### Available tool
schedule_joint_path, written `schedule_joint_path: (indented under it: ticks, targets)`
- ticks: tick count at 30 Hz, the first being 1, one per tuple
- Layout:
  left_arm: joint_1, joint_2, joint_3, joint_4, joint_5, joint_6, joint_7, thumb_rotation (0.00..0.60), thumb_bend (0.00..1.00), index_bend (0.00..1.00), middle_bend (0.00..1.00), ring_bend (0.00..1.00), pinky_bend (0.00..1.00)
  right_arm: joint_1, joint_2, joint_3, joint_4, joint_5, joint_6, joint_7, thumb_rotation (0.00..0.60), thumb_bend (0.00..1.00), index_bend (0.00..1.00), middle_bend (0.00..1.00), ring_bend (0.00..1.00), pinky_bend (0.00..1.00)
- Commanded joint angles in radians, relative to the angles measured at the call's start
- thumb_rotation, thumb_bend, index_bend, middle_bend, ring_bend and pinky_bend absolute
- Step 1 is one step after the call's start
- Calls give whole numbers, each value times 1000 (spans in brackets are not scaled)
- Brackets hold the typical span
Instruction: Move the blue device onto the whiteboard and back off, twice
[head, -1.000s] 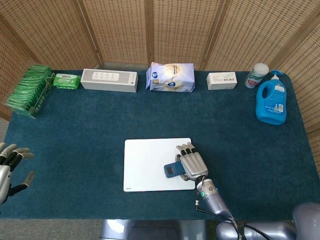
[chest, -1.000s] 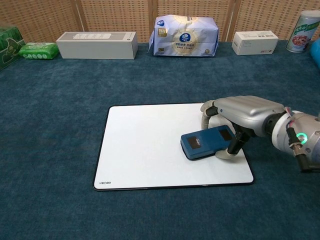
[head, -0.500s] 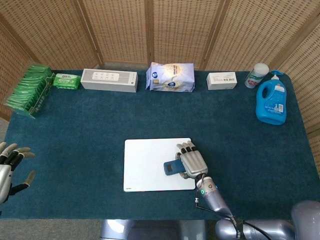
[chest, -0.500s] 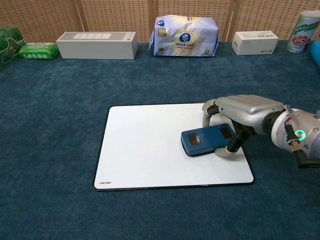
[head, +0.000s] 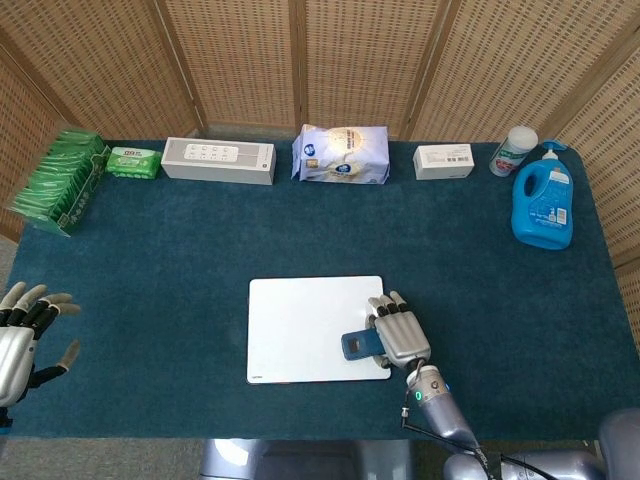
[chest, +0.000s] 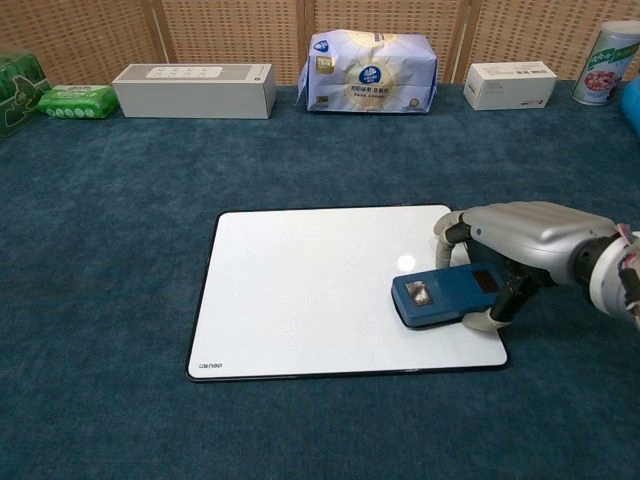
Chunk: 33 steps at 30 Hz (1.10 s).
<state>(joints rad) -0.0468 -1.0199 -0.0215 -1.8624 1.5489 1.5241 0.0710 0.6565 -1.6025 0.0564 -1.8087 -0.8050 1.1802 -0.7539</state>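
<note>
The right hand (chest: 520, 262) grips the flat blue device (chest: 447, 297) at the white rectangular whiteboard's (chest: 300, 290) right edge; left hand (head: 25, 335) idle, fingers apart.

the head view looks steeply down from above the table's near edge, facing 12 o'clock, taking in the whole blue tabletop (head: 150, 250). the chest view sits low and closer, facing 12 o'clock across the whiteboard (chest: 300, 290). both share the whiteboard (head: 300, 320) and the back row.
</note>
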Motion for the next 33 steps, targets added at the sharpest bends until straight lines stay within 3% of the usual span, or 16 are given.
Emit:
schedule_joint_path:
  ticks: [1, 19, 33]
  targets:
    - [0, -1, 0, 1, -1, -1, 0, 600, 417, 333, 283, 146, 32, -2, 5, -3, -5, -3, 3, 0, 600, 262, 697, 119, 0, 0]
    - [15, 3, 4, 3, -12, 15, 0, 600, 416, 328, 283, 145, 31, 82, -30, 60, 84, 26, -95, 0, 600, 263, 697, 119, 0, 0]
    - [4, -3, 0, 10, -5, 4, -7, 600, 417, 327, 280, 142, 29, 61, -16, 12, 27, 36, -30, -21, 600, 262, 699, 119, 0, 0]
